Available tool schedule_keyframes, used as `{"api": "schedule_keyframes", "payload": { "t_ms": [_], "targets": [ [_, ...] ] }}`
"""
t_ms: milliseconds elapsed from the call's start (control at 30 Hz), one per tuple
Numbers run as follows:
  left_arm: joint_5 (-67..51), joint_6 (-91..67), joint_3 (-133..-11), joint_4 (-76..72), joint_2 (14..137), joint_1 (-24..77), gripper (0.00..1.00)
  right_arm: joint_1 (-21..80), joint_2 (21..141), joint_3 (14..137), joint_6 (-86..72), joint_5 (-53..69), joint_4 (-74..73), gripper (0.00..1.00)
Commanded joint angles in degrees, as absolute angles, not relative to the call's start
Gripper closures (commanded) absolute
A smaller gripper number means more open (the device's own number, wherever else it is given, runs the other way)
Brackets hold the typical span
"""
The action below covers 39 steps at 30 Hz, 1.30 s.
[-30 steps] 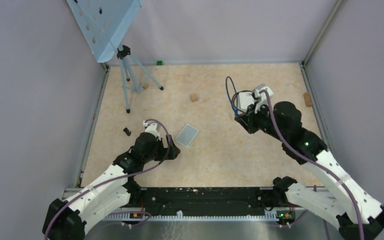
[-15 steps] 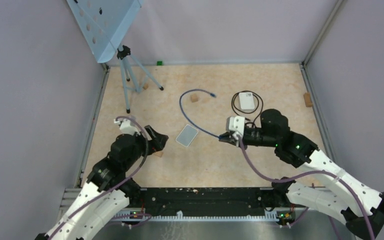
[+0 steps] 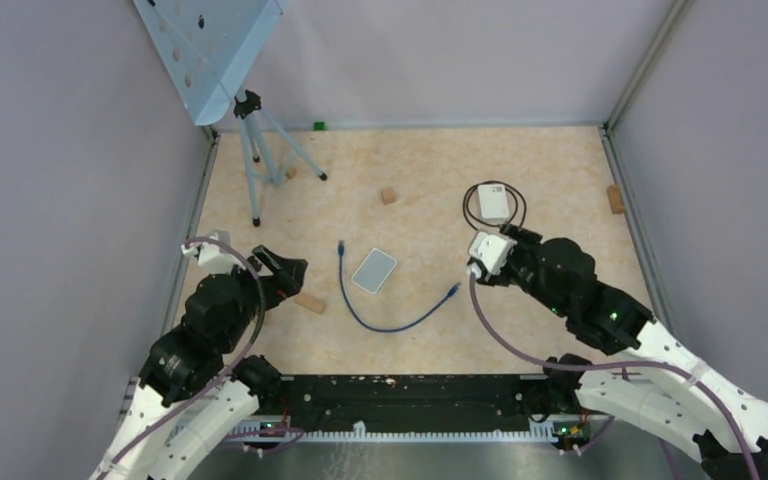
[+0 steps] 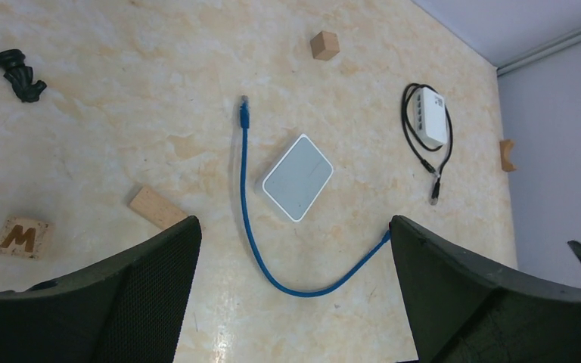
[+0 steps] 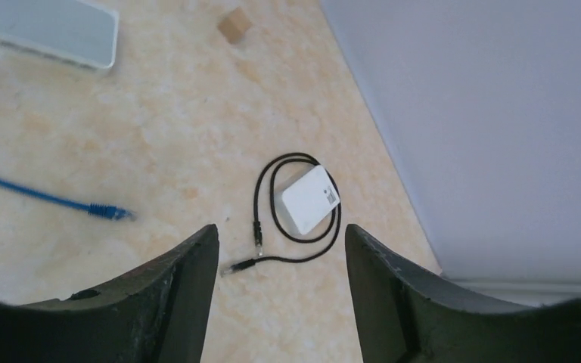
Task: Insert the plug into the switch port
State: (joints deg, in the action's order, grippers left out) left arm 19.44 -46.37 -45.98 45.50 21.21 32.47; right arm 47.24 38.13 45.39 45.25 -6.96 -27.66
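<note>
Both grippers are spread wide with nothing in either: left gripper (image 4: 293,224), right gripper (image 5: 280,231). Blue cable (image 3: 390,328) lies loose on the table in a U open toward the far wall, curving round the near side of the flat grey box (image 3: 374,270). Its left leg runs near-to-far and the far plug (image 3: 341,247) points at the far wall. The right plug (image 5: 106,211) points right and slightly away, near my right gripper. Top view gives the full U; right wrist catches only that one plug. Only left wrist resolves the port row on the white switch (image 4: 428,115), black cord (image 4: 405,125) looped round it.
</note>
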Motion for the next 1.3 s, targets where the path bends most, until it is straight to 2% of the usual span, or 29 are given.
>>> {"api": "schedule_keyframes", "payload": {
  "t_ms": [0, 67, 133, 233, 567, 700, 833, 900, 1033, 1267],
  "targets": [
    [18.9, -45.4, -44.7, 44.4, 24.0, 32.6, 0.01, 47.6, 44.2, 49.0, 14.6, -25.7, -16.2, 0.4],
    [18.5, -45.3, -44.5, 44.0, 25.2, 32.6, 0.01, 47.6, 51.1, 54.3, -1.8, -26.9, -23.6, 0.4],
    [18.3, -45.2, -44.7, 44.0, 26.4, 32.6, 0.01, 47.6, 59.5, 61.0, -10.1, -21.6, -32.8, 0.29],
    [17.4, -44.4, -45.7, 44.4, 28.0, 32.6, 0.01, 47.6, 69.5, 71.7, -21.4, -20.2, -41.3, 0.27],
    [18.9, -45.0, -53.7, 51.5, 29.8, 32.6, 0.01, 49.2, 82.6, 74.1, -44.1, -6.0, -21.9, 0.28],
    [18.4, -44.4, -54.5, 52.0, 29.0, 32.6, 0.01, 53.7, 92.9, 80.2, -48.7, -8.6, -17.8, 0.3],
    [17.5, -43.4, -55.3, 52.5, 29.9, 32.6, 0.01, 54.8, 103.0, 85.3, -50.9, -6.5, -13.8, 0.41],
    [17.6, -43.1, -55.4, 52.4, 30.2, 32.7, 0.01, 55.1, 109.4, 90.3, -51.2, -6.2, -16.0, 0.44],
    [17.5, -42.6, -55.0, 51.5, 30.1, 32.7, 0.01, 56.0, 117.8, 96.8, -51.3, -6.1, -18.5, 0.45],
    [16.2, -41.7, -54.8, 50.2, 31.1, 32.7, 0.01, 56.3, 126.7, 103.3, -50.3, -7.3, -23.3, 0.51]
  ]
}}
